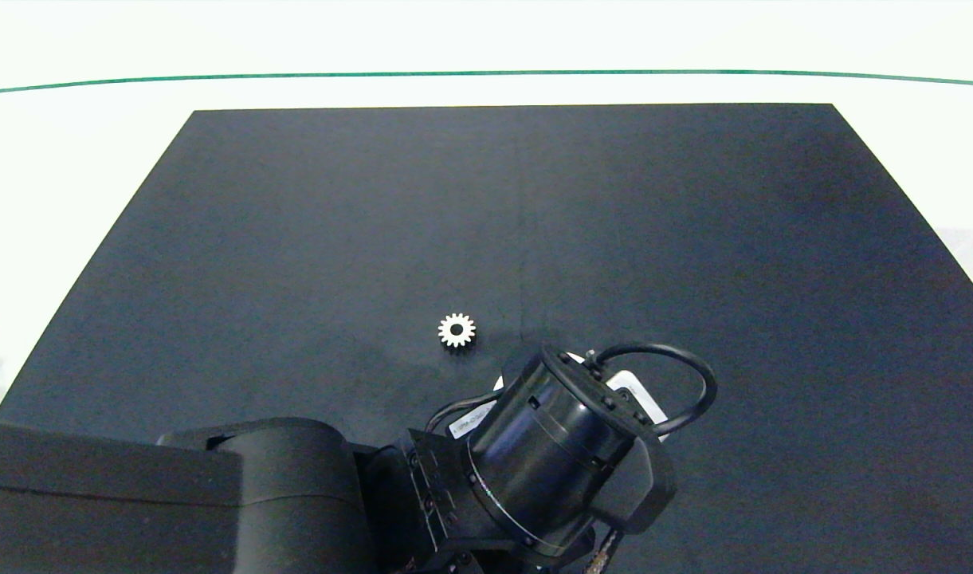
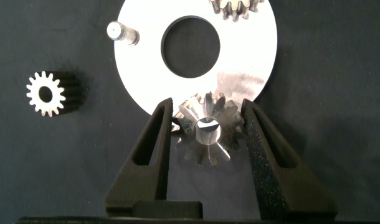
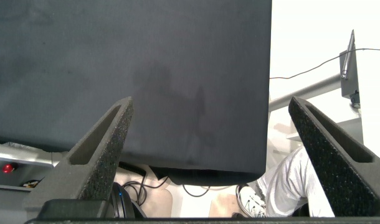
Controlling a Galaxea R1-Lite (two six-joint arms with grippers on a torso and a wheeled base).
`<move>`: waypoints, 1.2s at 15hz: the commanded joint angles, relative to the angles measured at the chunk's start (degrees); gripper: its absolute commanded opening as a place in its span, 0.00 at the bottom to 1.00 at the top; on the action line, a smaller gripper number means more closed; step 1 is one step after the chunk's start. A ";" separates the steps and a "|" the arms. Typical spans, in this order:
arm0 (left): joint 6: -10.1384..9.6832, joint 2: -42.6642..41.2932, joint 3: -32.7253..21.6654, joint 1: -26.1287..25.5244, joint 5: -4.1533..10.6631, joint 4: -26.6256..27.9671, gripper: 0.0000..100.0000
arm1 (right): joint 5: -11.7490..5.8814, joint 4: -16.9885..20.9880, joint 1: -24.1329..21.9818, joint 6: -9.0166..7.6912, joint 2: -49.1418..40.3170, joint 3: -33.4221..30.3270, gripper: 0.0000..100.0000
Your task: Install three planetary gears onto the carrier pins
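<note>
Your left gripper pinched a planetary gear over a pin at the disc edge; your right gripper stood spread.

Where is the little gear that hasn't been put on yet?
The loose gear lies flat on the black mat near the middle, just beyond the left arm's wrist; in the left wrist view it sits beside the white disc, off it.

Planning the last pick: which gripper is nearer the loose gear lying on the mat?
Left. The left gripper sits over the white disc beside that loose gear; the right gripper is off the mat.
</note>
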 commanded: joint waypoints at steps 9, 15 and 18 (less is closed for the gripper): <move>0.18 1.55 0.36 0.01 0.21 -1.12 0.19 | -0.14 0.19 0.10 -0.13 -0.10 0.01 1.00; 0.71 2.43 0.19 0.01 0.21 -2.35 0.19 | -0.14 0.28 0.10 -0.13 -0.02 -0.08 1.00; 0.71 2.60 0.19 0.01 0.21 -2.35 0.19 | -0.14 0.28 0.10 -0.13 -0.02 -0.08 1.00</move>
